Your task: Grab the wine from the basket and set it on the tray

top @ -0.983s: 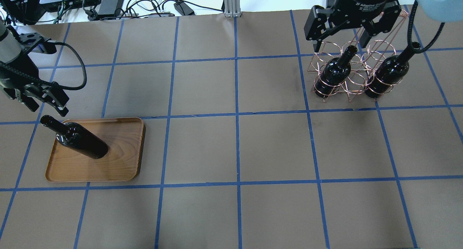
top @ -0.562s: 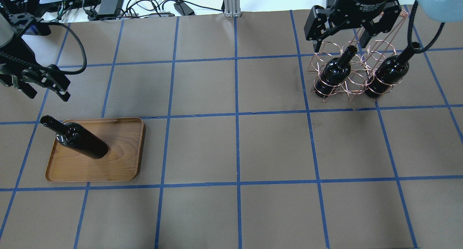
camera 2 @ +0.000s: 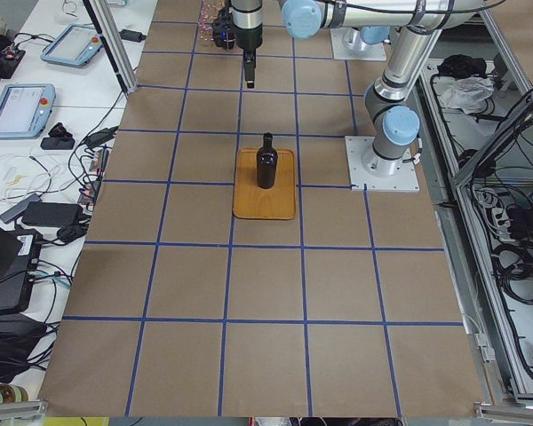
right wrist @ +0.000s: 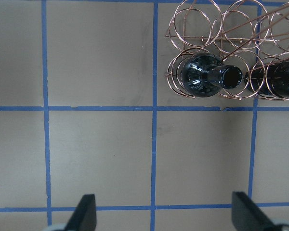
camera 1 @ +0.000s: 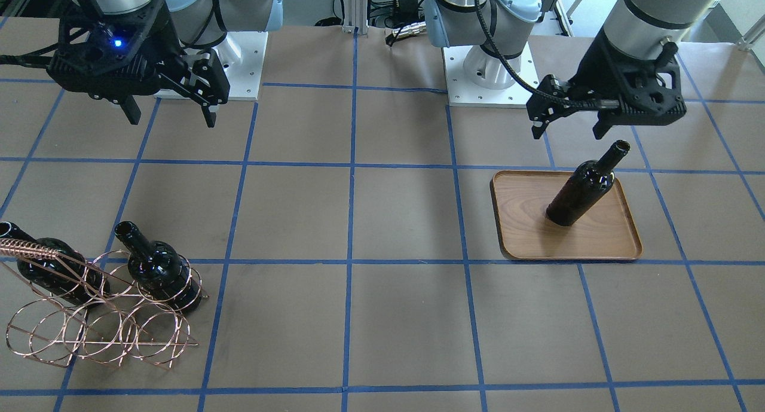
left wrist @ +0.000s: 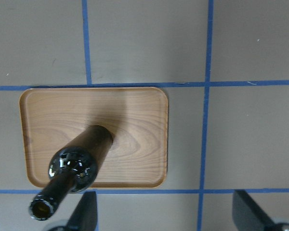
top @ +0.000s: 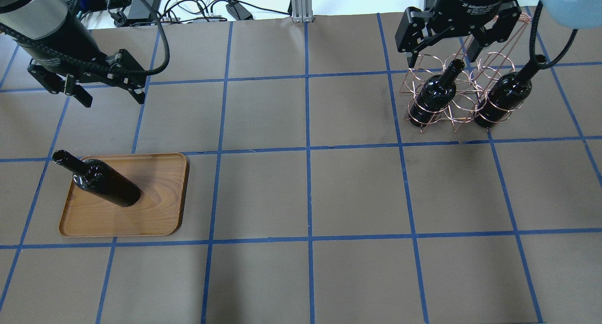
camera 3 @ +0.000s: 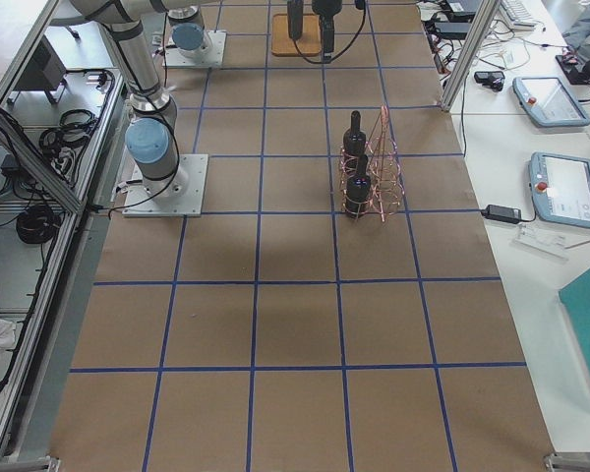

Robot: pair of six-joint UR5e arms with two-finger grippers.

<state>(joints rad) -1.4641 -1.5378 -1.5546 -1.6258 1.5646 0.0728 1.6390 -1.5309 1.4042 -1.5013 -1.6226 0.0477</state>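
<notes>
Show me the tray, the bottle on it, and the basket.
tray [top: 157, 206]: overhead exterior view, bare wood.
bottle on the tray [top: 108, 190]: overhead exterior view, its body.
basket [camera 1: 30, 249]: exterior front-facing view, coil handle.

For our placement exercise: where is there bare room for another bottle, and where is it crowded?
The tray has bare wood either side of the wine at its middle. The table between tray and basket is bare. Crowded: the basket, two bottles inside, right tool nearby.
</notes>
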